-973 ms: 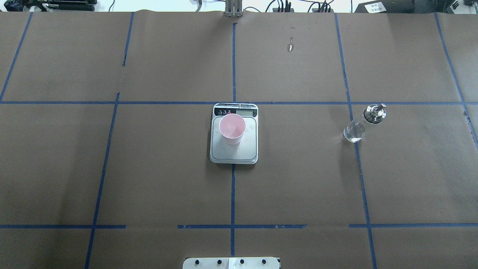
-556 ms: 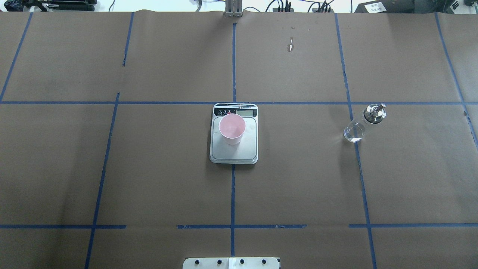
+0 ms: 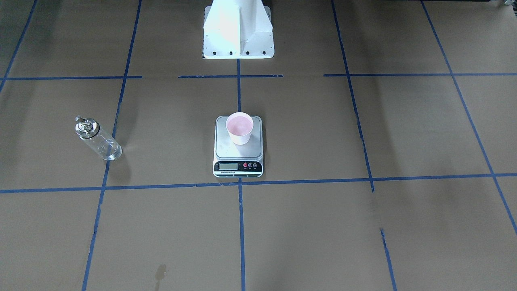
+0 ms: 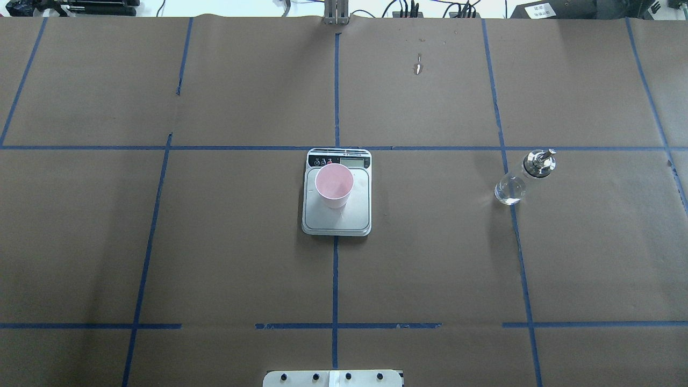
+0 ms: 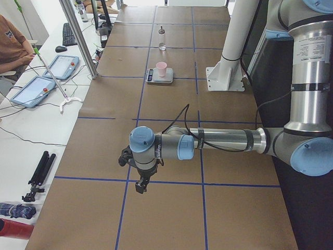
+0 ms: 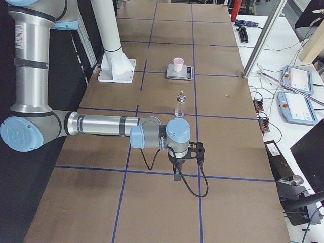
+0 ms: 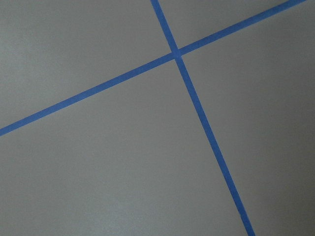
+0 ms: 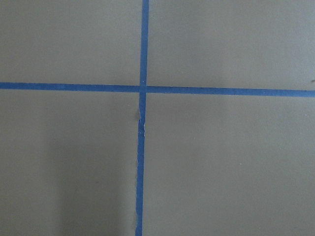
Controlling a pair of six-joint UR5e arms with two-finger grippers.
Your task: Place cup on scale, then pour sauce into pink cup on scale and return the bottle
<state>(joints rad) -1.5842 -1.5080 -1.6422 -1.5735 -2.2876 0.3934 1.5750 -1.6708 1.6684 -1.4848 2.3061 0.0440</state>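
The pink cup (image 4: 334, 185) stands upright on the scale (image 4: 344, 217) at the table's middle, also in the front view (image 3: 239, 128). The glass bottle (image 4: 518, 180) with its metal pourer cap stands alone to the right in the overhead view, clear sauce (image 4: 508, 192) in its lower part. It is at the left in the front view (image 3: 99, 141). My left gripper (image 5: 140, 185) and right gripper (image 6: 176, 174) hang well above bare paper at opposite table ends, far from both. They show only in the side views, so I cannot tell if they are open. Both wrist views show only paper and tape.
Brown paper with blue tape lines covers the table. The white robot base (image 3: 238, 32) stands at the near edge. A small stain (image 4: 418, 67) marks the far side. Tablets (image 5: 36, 88) and a seated person (image 5: 10, 44) are beyond the far edge.
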